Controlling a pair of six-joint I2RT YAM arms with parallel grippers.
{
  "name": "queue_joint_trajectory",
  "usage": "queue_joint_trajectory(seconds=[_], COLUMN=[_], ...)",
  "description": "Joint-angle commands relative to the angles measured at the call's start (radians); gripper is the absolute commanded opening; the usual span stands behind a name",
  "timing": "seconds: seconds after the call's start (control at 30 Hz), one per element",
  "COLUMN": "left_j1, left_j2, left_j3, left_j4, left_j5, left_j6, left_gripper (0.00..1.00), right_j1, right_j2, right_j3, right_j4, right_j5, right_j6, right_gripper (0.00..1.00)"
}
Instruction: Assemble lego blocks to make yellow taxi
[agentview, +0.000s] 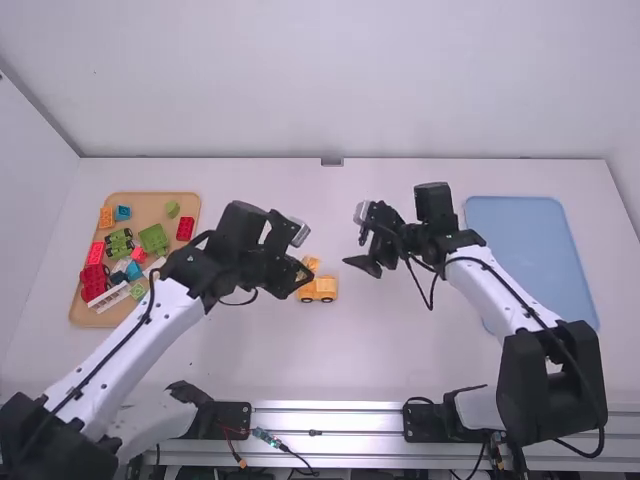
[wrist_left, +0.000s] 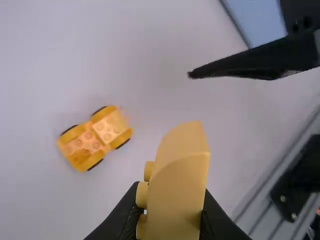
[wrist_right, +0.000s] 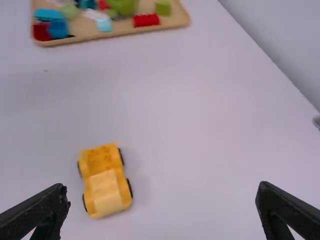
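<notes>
White table (agentview: 250, 360) is meeting a wall (agentview: 340, 80) at twelve o'clock, tray (agentview: 150, 208) sitting at nine. Left gripper (agentview: 303, 273) is clamping a seemingly curved yellow block (wrist_left: 180, 185), right gripper (agentview: 352, 237) hanging open.

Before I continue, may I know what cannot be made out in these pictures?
- Left wrist view: tips of left jaws, behind held yellow block.
- High view: part of wooden tray, behind left arm.
- High view: part of blue tray, behind right arm.
- Right wrist view: wooden tray's far side, cut by top edge.
</notes>
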Motion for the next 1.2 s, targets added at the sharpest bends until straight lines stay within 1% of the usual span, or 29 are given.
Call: queue_joint_trajectory(seconds=[0.0,0.13,0.2,0.3,0.4,0.43,0.47,0.57,0.63,0.73,0.8,0.87,1.0,1.17], left_j1=[0.031,0.079,0.095,0.121,0.153,0.165,0.166,0.174,0.174,0.174,0.175,0.175,0.175,0.174], left_j2=[0.033,0.091,0.123,0.184,0.261,0.306,0.311,0.403,0.437,0.496,0.519,0.539,0.544,0.544], left_j3=[-0.002,0.017,0.029,0.059,0.118,0.154,0.159,0.236,0.267,0.317,0.333,0.341,0.336,0.313], left_j4=[-0.011,-0.036,-0.041,-0.064,-0.158,-0.199,-0.203,-0.292,-0.346,-0.451,-0.503,-0.59,-0.636,-0.63], left_j5=[0.154,0.273,0.289,0.371,0.503,0.516,0.517,0.568,0.597,0.625,0.637,0.658,0.67,0.691], left_j6=[0.087,0.159,0.165,0.226,0.363,0.399,0.403,0.507,0.565,0.673,0.734,0.848,0.901,0.899], left_gripper=[0.03,0.02,0.02,0.01,0.01,0.02,0.01,0.01,0.02,0.01,0.01,0.01,0.02,0.02], right_j1=[0.003,0.008,0.011,0.01,0.02,0.032,0.033,0.056,0.068,0.089,0.089,0.085,0.082,0.084], right_j2=[-0.021,-0.03,-0.032,-0.032,-0.042,-0.045,-0.046,-0.06,-0.067,-0.076,-0.079,-0.079,-0.079,-0.079], right_j3=[-0.005,-0.002,-0.002,-0.002,-0.001,-0.001,-0.001,-0.001,-0.001,-0.001,-0.001,-0.001,-0.001,-0.001], right_j4=[-0.002,-0.024,-0.028,-0.036,-0.082,-0.101,-0.104,-0.168,-0.19,-0.193,-0.193,-0.194,-0.213,-0.275], right_j5=[-0.153,-0.219,-0.234,-0.241,-0.263,-0.275,-0.275,-0.266,-0.266,-0.26,-0.263,-0.279,-0.316,-0.354], right_j6=[-0.182,-0.285,-0.314,-0.37,-0.47,-0.518,-0.523,-0.612,-0.652,-0.666,-0.665,-0.665,-0.676,-0.762], right_gripper=[0.99,0.99,0.99,0.99,0.99,0.99,0.99,0.99,0.99,0.99,0.99,0.99,0.99,0.99])
